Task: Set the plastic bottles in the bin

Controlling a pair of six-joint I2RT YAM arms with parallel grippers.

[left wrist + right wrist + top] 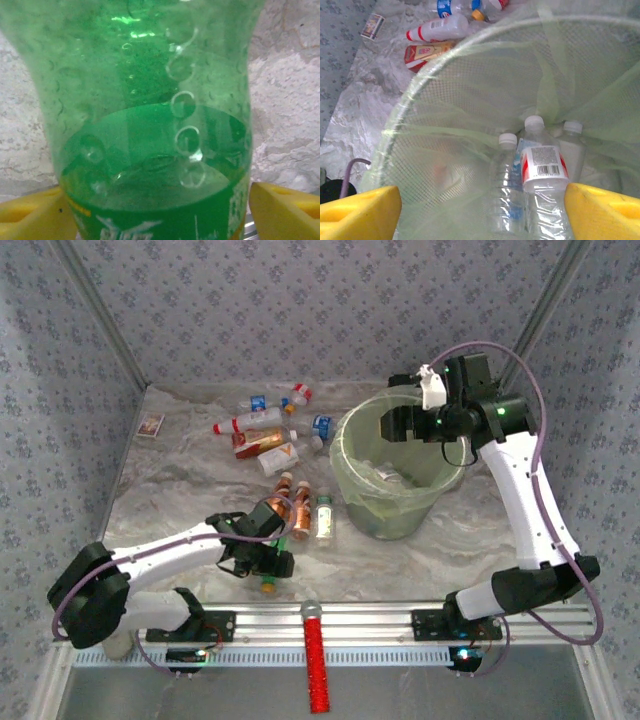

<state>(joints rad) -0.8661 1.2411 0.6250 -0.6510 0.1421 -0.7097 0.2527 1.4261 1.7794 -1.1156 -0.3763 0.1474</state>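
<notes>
While three clear bottles (540,170) with white caps already lie at the bottom of the bin (385,510), most of the plastic bottles are not yet inside, so the task looks less than half done.

In the overhead view the pale-green bin stands right of centre on the marbled table (170,495). The right gripper (482,200) hangs over the bin's mouth. Its yellow fingers are spread wide with nothing between them, so it looks ready to reach for another bottle.

At lower left of centre, the left gripper (155,192) is down at the table. Its fingers flank a green bottle (150,125), one on each side. They are not yet pressing on it.

Just above that gripper lie two copper-orange bottles (292,508) and a clear one beside them. A loose heap of bottles (265,435) with red, blue and white caps sits further up, left of the bin. All of these are left to move.
</notes>
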